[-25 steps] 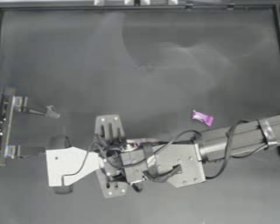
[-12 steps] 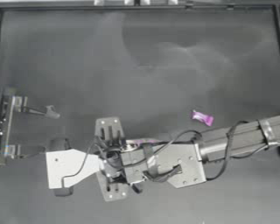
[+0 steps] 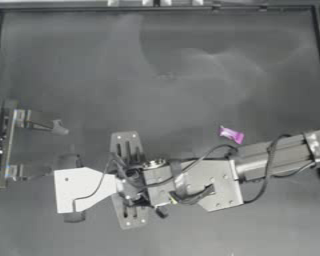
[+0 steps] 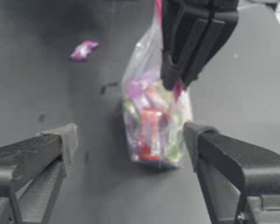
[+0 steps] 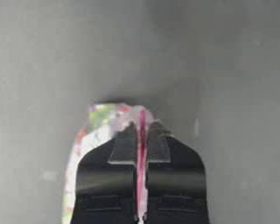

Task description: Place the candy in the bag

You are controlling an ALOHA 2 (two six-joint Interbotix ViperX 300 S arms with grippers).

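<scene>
now – right gripper [image 5: 141, 144] pinches bag [image 4: 151, 127] seal | candy [image 3: 231, 134] apart, seemingly untouched

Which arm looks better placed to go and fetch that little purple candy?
Probably the left. The right gripper is shut on the bag's seal strip, so it is busy. The left gripper is open and holds nothing, and the candy lies loose on the table.

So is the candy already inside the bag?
No, the candy lies on the bare table, apart from the bag that the right gripper pinches by its seal.
</scene>
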